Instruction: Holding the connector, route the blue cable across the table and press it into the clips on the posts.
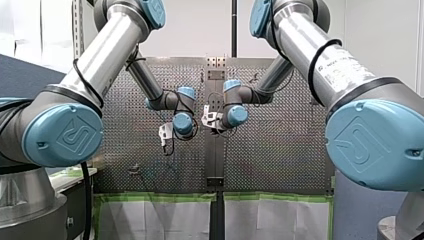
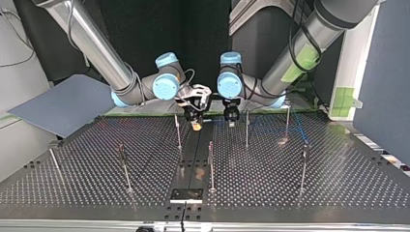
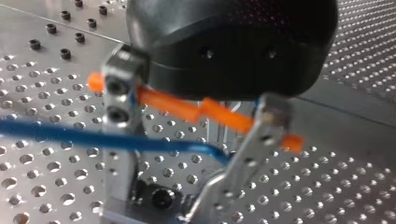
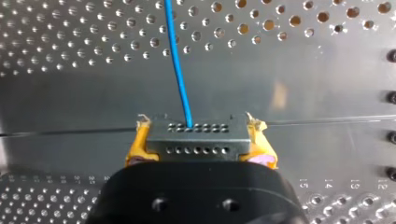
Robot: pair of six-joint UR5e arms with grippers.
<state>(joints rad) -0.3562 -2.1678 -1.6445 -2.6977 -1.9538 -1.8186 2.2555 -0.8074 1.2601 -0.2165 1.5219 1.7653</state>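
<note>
Right gripper (image 4: 196, 133): yellow pads (image 4: 135, 148) clamped on connector (image 4: 196, 143); blue cable (image 4: 180, 70) runs ahead from it. Left gripper (image 3: 159, 200): metal fingers (image 3: 116, 121) parted, cable crossing between, ungripped.

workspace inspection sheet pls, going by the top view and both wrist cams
surface: perforated table, upright posts standing on it
job's things: connector with blue cable leading out ahead; whether the cable sits in any clip: cannot tell
clutter: nothing seen
grippers: right gripper shut on connector, yellow pads; left gripper open, blue cable crossing between its fingers
cables: black cable looped on my left arm
surroundings: grey panel at top view's left, green tape at its right
</note>
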